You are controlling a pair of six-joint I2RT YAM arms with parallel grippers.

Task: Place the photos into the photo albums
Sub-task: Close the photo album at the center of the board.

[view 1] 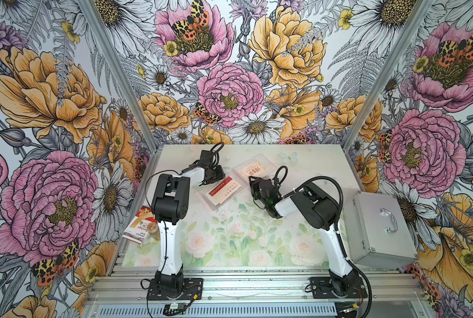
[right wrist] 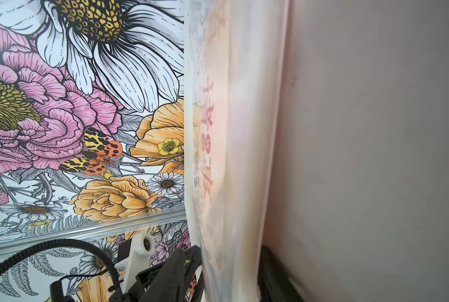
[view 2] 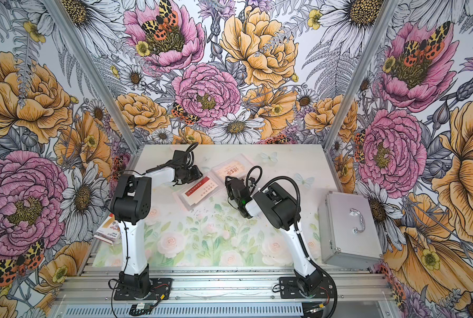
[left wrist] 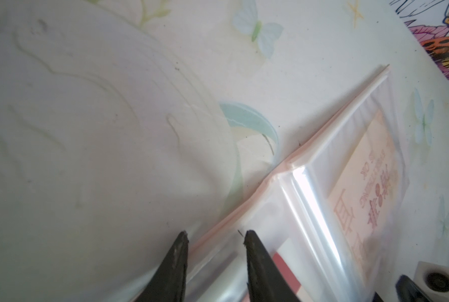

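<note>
In both top views: photo album (view 1: pixel 202 192) (view 2: pixel 178 196) open mid-table (view 1: pixel 229 242). Cream photo (view 1: pixel 256 168) (view 2: pixel 231 170) sleeved in the farther page, red-and-cream photo (view 1: pixel 221 190) (view 2: pixel 198 190) in the nearer one. Left gripper (view 1: pixel 219 176) (view 2: pixel 196 174) at the album's left edge, right gripper (view 1: pixel 253 183) (view 2: pixel 229 183) at the near edge of the cream photo's page. Silver case (view 1: pixel 378 228) at the right, bandage box (view 1: pixel 139 223) at the left.

Left wrist: left gripper (left wrist: pixel 215 241) with jaws parted, fingertips (left wrist: pixel 180 245) either side of the album's pink edge, nothing pinched.

Right wrist: right gripper (right wrist: pixel 228 261) flanking the clear sleeve pages over the cream photo (right wrist: pixel 207 130). Cannot tell whether clamped or loose.
</note>
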